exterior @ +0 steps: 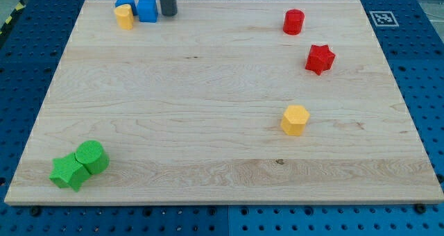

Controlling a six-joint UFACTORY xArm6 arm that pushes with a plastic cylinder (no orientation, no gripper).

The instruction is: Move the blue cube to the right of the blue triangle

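Three blocks sitting at view's top-left: blue cube (146,10) close by blue triangle (124,0) & yellow block (125,17); my tip (168,14) sitting just right of cube; no fingers, bare rod.

Red blocks (293,21) (320,59), yellow (295,119) (124,17), green pair (78,164), perhaps touching.

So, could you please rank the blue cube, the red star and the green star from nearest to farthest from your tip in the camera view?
From my tip, at the view's top:
1. Blue cube, just to its left.
2. Red star, toward the view's right.
3. Green star, bottom-left corner.
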